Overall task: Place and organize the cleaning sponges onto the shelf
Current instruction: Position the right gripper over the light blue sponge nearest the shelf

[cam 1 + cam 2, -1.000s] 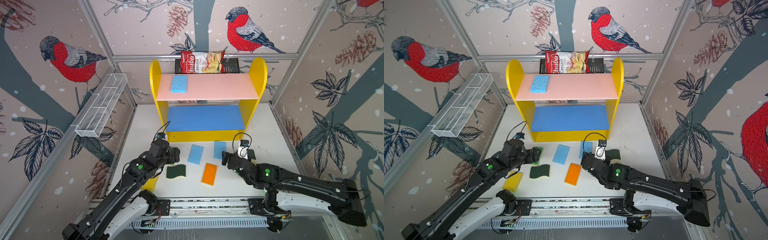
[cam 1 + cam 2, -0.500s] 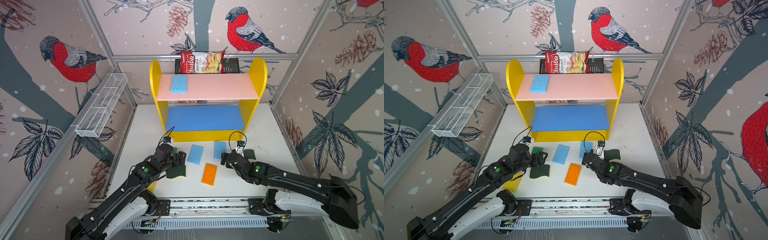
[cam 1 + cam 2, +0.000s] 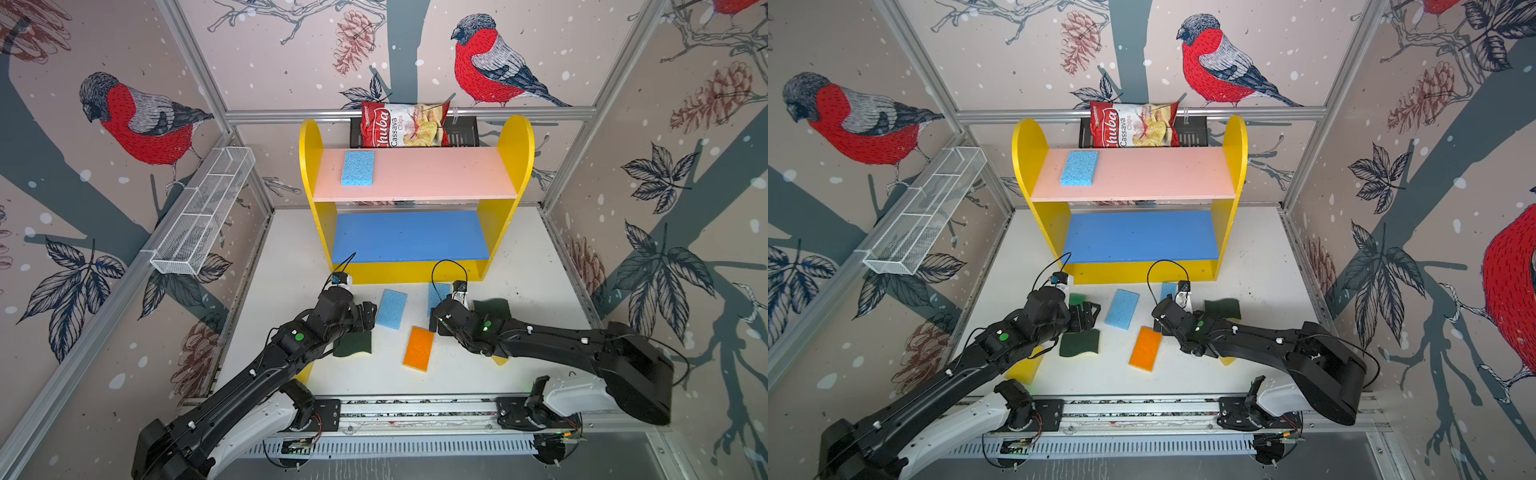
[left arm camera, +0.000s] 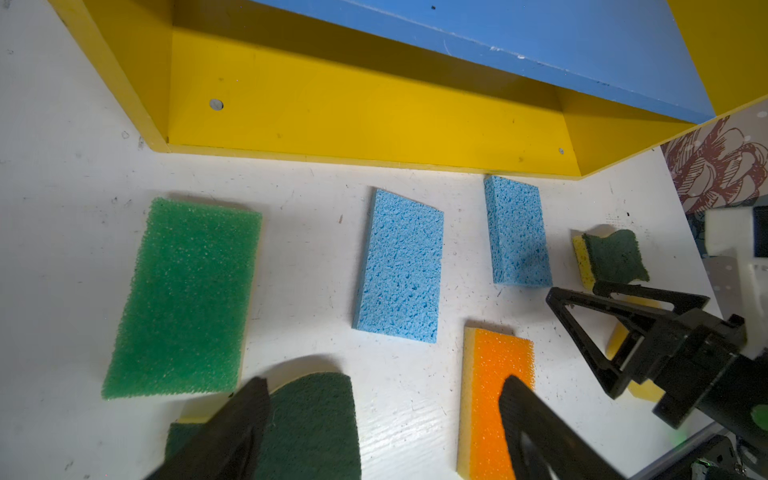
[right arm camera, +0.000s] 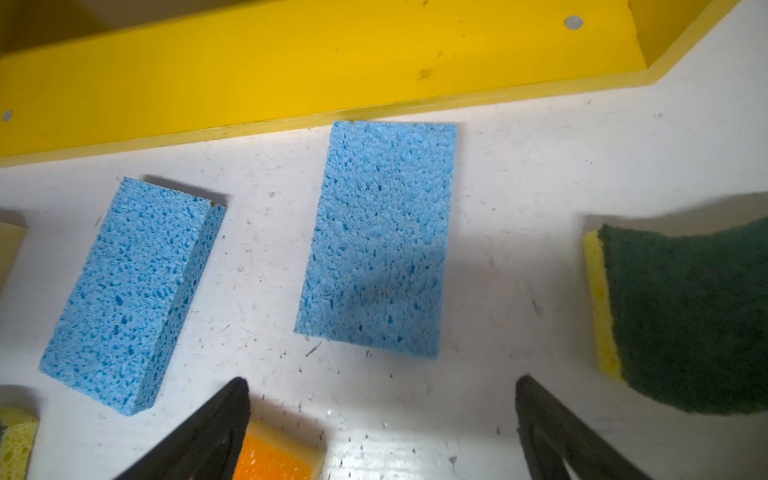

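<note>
Left fingers (image 4: pixel 232 432) stand spread wide and empty above the white surface (image 4: pixel 307 266), near a green-topped rectangular sponge (image 4: pixel 183 299) and a wavy dark-green scouring sponge (image 4: pixel 311 424). Right fingers (image 5: pixel 552 432) are likewise parted, grasping nothing, near a light blue rectangular sponge (image 5: pixel 378 237). A second light blue sponge (image 3: pixel 357 167) lies on the pink upper board (image 3: pixel 436 174) of the yellow-sided three-tier shelf (image 3: pixel 516 145); the rest lie on the surface before it.

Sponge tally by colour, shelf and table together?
Light blue sponges: 3
Plain yellow sponges: 2
Dark green wavy sponges: 2
Green-topped sponge: 1
Orange-topped sponge: 1
Total: 9
</note>
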`<state>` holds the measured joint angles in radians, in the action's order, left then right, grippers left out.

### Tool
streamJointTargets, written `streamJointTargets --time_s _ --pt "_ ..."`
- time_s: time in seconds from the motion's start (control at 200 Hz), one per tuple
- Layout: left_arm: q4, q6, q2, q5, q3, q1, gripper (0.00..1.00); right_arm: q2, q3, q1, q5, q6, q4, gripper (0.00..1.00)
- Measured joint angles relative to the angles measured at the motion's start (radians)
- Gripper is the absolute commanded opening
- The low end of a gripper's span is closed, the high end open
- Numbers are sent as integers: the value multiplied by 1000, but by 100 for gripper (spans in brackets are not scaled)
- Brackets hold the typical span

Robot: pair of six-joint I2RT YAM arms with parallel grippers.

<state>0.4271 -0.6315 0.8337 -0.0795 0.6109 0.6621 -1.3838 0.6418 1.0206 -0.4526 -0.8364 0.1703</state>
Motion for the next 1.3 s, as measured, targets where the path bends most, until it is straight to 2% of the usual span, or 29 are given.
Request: streamJointTargets --time_s 0.355,1.301 --pt "-3 0 -6 -2 -6 0 88 -118 27 -6 -3 23 -52 100" --pt "-17 -21 13 -2 -23 0 88 -253 73 -38 -16 28 -116 99"
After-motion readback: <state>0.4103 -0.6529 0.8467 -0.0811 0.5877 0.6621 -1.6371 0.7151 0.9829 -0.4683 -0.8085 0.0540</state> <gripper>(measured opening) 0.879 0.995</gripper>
